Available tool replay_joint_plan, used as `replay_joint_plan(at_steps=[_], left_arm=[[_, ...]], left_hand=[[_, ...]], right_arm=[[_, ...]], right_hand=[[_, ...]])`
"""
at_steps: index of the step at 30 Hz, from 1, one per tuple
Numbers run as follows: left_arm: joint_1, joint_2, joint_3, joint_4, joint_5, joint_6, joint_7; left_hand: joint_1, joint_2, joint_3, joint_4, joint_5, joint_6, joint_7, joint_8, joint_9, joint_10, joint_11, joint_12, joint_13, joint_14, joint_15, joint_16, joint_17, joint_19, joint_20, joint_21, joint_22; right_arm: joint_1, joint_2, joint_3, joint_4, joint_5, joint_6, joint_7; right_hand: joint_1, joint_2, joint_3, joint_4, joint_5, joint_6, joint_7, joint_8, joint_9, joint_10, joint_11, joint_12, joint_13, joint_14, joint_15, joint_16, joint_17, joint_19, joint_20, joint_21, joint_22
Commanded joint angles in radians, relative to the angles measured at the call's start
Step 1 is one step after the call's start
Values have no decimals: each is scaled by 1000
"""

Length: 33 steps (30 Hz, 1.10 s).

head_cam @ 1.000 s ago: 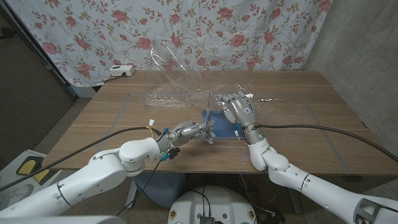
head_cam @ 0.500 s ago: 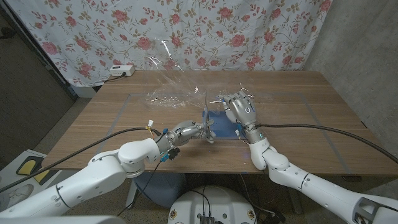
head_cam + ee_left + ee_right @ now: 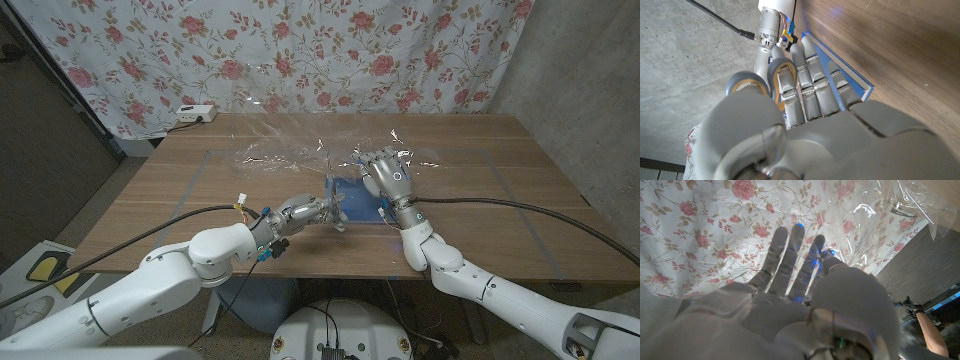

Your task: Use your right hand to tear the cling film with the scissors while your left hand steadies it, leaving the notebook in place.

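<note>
Clear and crinkled, the cling film [image 3: 285, 150] catches the light in bright glints and rises as a loose sheet from the wooden surface [image 3: 500, 215] toward the floral curtain [image 3: 300, 50]. It lies beyond the fingers of both hands, and its near edge reaches up to the right hand [image 3: 387, 172]. Through the right wrist view the film [image 3: 880, 210] shows as a shiny, wrinkled skin stretched past the fingertips [image 3: 796, 235], with the rose pattern visible through it.

The right hand stands upright with its fingers extended and slightly spread; whether the film is pinched in them cannot be told.

The left hand [image 3: 310, 210] has its fingers wrapped around the scissors [image 3: 336, 205], whose thin blades stand up just beyond the fingertips, toward the film. In the left wrist view the grey handle loops [image 3: 757, 85] with their orange lining sit right against the curled fingers [image 3: 807, 85].

The blue notebook [image 3: 355, 195] lies flat on the surface between the two hands, directly under the scissors and just left of the right hand's wrist. A white power strip [image 3: 195, 113] sits at the far edge, well away from the left fingers.
</note>
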Motion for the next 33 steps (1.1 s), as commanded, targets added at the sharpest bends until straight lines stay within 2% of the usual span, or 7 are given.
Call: replay_joint_plan(at_steps=[1,18,33], left_arm=[[-2,4,3,-2,2,-3,-14],[22,14,-12,-2,4,-32,-10],[57,-12,-8,36,21,-107,-15]], left_hand=[[41,37,162,-151,-2,2,2,2,4,53,-51,7,3,21,-35,0,2,1,-3,7,3],[31,34,174,-161,-6,4,2,-3,13,53,-52,5,5,19,-34,3,7,-2,-3,11,2],[18,33,182,-166,-8,5,2,-9,17,54,-52,3,5,19,-34,3,10,-5,-3,15,2]], right_arm=[[21,8,-9,19,4,-22,10],[22,2,-14,-7,4,-36,22],[17,-12,-15,-43,-9,-40,67]], right_hand=[[-9,-2,7,-3,2,2,-2,-4,3,8,-3,-2,4,-9,-139,7,2,1,-82,3,1],[-8,-2,10,-4,2,5,-1,-4,4,15,-4,-7,5,-12,-140,16,-4,3,-79,4,-1],[-8,-2,12,-4,2,7,0,-4,5,19,-3,-10,8,-12,-140,25,-8,6,-80,4,-3]])
